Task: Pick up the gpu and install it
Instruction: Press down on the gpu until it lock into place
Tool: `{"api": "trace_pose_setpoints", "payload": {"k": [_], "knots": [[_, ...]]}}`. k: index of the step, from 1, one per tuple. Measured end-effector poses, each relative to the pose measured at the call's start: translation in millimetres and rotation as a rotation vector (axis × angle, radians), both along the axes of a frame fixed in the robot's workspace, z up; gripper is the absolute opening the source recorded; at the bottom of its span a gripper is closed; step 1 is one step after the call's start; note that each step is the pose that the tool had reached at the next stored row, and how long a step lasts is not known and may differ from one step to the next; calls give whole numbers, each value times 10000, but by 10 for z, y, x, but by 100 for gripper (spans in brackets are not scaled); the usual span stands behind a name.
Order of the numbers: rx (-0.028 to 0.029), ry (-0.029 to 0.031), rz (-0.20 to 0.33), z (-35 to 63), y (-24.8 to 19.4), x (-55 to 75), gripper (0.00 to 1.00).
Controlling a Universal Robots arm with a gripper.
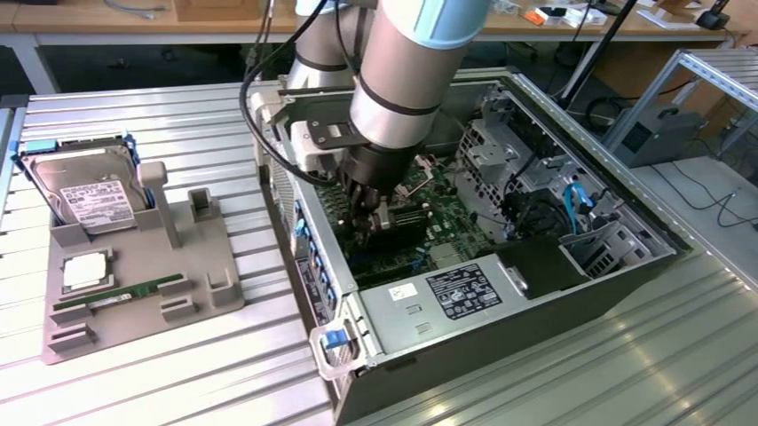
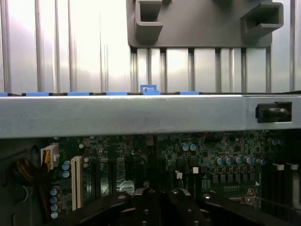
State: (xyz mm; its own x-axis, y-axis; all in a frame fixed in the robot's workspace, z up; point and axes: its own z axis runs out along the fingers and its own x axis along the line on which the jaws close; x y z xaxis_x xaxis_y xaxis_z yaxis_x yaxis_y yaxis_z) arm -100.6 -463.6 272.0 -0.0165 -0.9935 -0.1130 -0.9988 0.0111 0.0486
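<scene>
My gripper point(image 1: 376, 216) is closed (I can't make out the gpu in it), low inside the computer case point(image 1: 391, 311), directly above the motherboard point(image 2: 207, 160).

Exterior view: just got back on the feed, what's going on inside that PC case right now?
The arm has reached down into the open computer case, with its gripper shut and low over the motherboard. I cannot make out the gpu in its fingers from here. On the grey holder at the exterior view's left, the hard drive, a square chip and the green memory stick sit untouched.
</scene>
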Motion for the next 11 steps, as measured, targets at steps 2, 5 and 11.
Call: {"api": "trace_pose_setpoints", "payload": {"k": [2, 5, 11], "knots": [[50, -12, -4, 92, -1, -3, 11], [89, -8, 0, 116, -1, 2, 11], [88, 149, 9, 71, -1, 169, 11]]}}
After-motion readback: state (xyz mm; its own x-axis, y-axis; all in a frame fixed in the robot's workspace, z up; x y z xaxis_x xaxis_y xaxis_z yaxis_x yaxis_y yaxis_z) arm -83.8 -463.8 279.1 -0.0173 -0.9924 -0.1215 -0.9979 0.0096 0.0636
